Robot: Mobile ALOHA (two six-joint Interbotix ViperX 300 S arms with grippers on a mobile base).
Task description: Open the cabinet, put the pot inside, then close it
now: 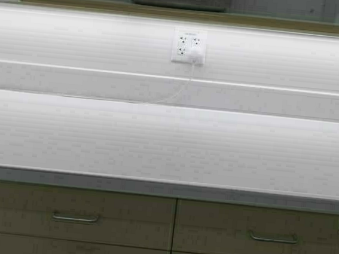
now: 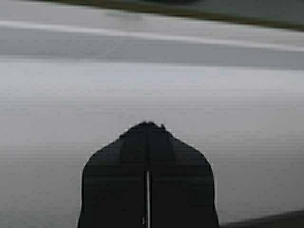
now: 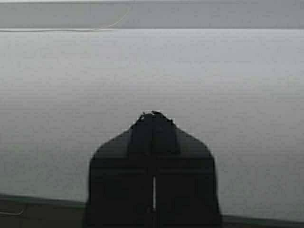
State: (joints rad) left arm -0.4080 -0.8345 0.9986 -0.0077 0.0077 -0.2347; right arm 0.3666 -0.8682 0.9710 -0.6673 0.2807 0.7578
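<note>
2 pale wooden cabinet fronts sit below you in the high view, the left one point(image 1: 80, 214) and the right one point(image 1: 261, 232), each with a curved metal handle (both fronts are flush and shut). Above them runs the long white countertop point(image 1: 168, 142), and on the white back wall a white outlet plate point(image 1: 189, 46) holds a plug whose thin white cable point(image 1: 160, 99) trails down and left. Your left gripper point(image 2: 147, 127) hangs over the counter with its dark fingers pressed together, holding nothing; your right gripper point(image 3: 153, 115) does the same. The pot shows at the top of your high view.
</note>
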